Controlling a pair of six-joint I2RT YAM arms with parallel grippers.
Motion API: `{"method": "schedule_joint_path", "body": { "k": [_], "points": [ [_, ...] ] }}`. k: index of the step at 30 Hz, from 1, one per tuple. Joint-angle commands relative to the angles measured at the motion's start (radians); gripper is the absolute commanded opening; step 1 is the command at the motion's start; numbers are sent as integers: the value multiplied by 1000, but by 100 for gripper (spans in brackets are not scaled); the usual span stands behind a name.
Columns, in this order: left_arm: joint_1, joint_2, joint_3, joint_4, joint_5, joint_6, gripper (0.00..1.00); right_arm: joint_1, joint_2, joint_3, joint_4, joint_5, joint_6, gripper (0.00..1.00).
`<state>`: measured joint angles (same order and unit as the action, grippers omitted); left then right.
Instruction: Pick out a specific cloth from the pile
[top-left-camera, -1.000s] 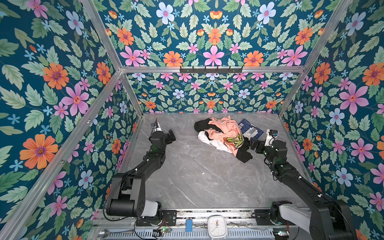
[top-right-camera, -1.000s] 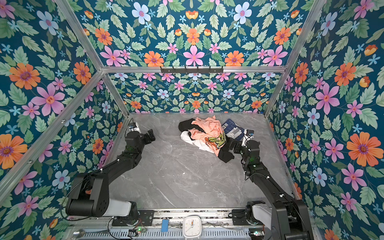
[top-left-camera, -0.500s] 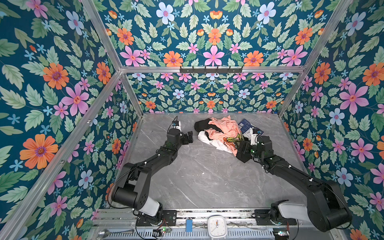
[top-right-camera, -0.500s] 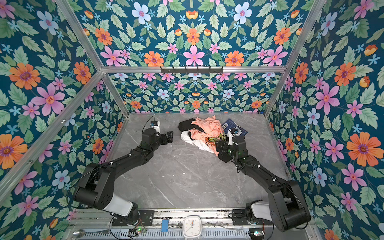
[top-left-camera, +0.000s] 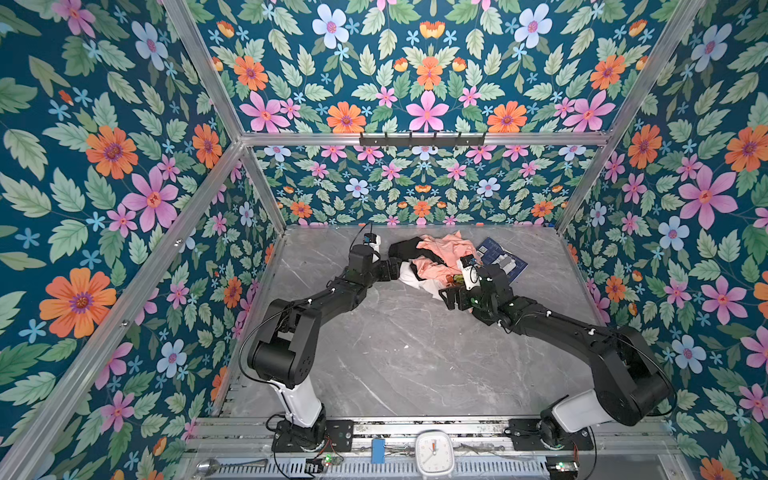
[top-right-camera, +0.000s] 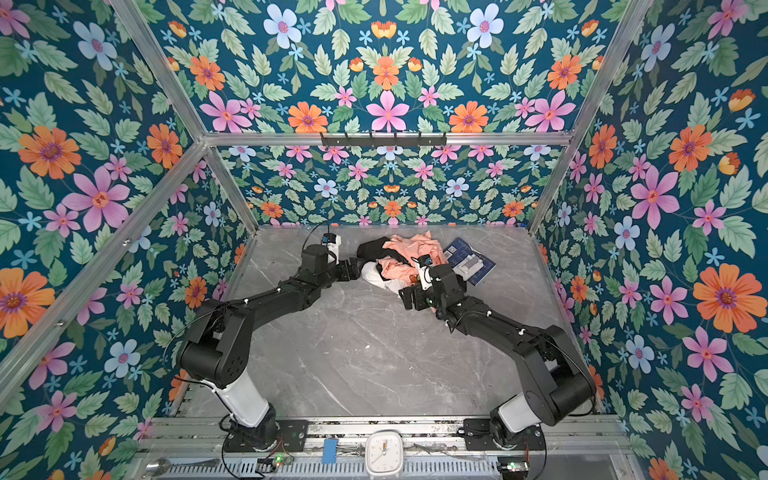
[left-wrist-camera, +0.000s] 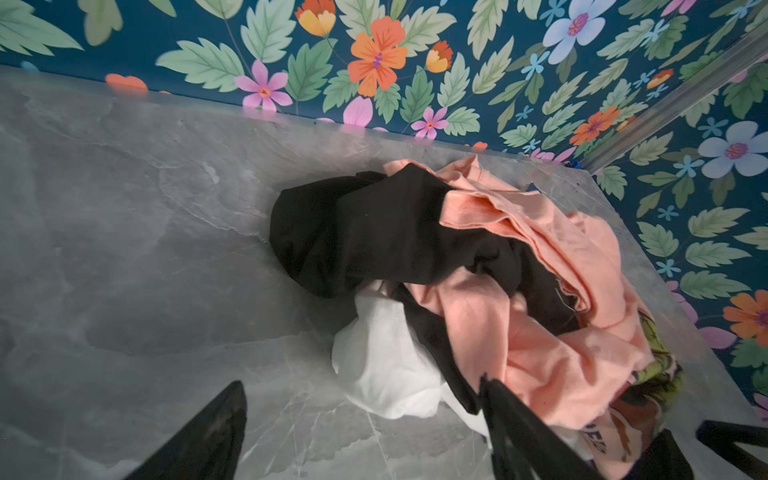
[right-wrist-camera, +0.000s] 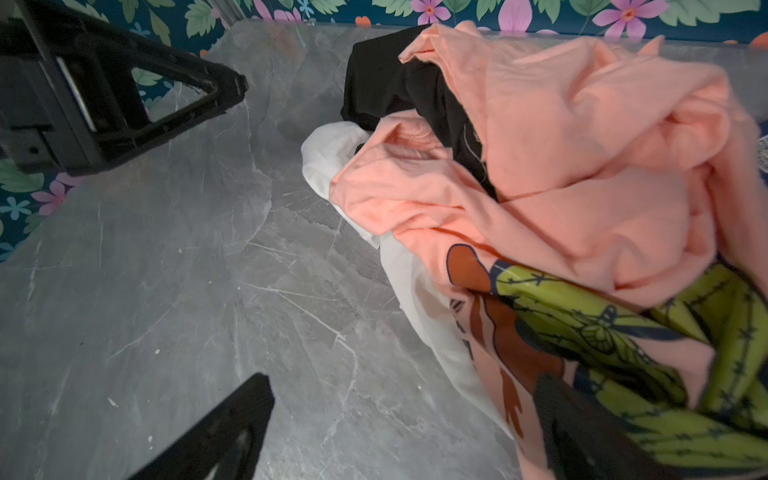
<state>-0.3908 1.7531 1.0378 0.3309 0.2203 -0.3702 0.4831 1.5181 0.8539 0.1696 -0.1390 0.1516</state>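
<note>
Cloth (left-wrist-camera: 382, 365): smooth white folds are being pressed under the pile's (top-left-camera: 436, 257) crumpled peach shirt (right-wrist-camera: 582, 166), on the veined grey table (left-wrist-camera: 124, 249).
Left gripper (left-wrist-camera: 361, 382): jaws are closing, empty, at the cloth.
Right gripper (right-wrist-camera: 401, 379): jaws are being held wide apart, empty.

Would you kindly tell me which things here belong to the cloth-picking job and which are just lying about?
Job: white cloth; pile; left gripper; right gripper.
Lying about: blue card; clock.
</note>
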Motion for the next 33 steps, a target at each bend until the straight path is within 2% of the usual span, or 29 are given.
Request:
{"method": "schedule_joint_path", "body": {
  "k": [1, 5, 9, 11, 15, 25, 29, 33],
  "points": [
    [0, 23, 33, -43, 50, -13, 88, 2, 24, 35, -33, -22, -25, 99],
    [0, 50, 58, -70, 86, -25, 85, 12, 45, 74, -68, -31, -62, 99],
    [-3, 79, 75, -86, 116, -27, 78, 46, 37, 71, -26, -76, -244, 99],
    [-2, 95, 84, -94, 124, -24, 76, 51, 32, 68, 7, -99, -297, 99],
    [-3, 135, 121, -113, 162, -20, 63, 50, 33, 103, 5, -122, -316, 99],
    [-1, 230, 211, -132, 158, -11, 57, 50, 44, 116, -18, -153, -305, 99],
    [0, 250, 231, -133, 171, -18, 46, 50, 38, 114, -28, -142, -308, 99],
    [0, 255, 240, -133, 192, -20, 24, 50, 34, 106, -29, -135, -309, 99]
  ]
}}
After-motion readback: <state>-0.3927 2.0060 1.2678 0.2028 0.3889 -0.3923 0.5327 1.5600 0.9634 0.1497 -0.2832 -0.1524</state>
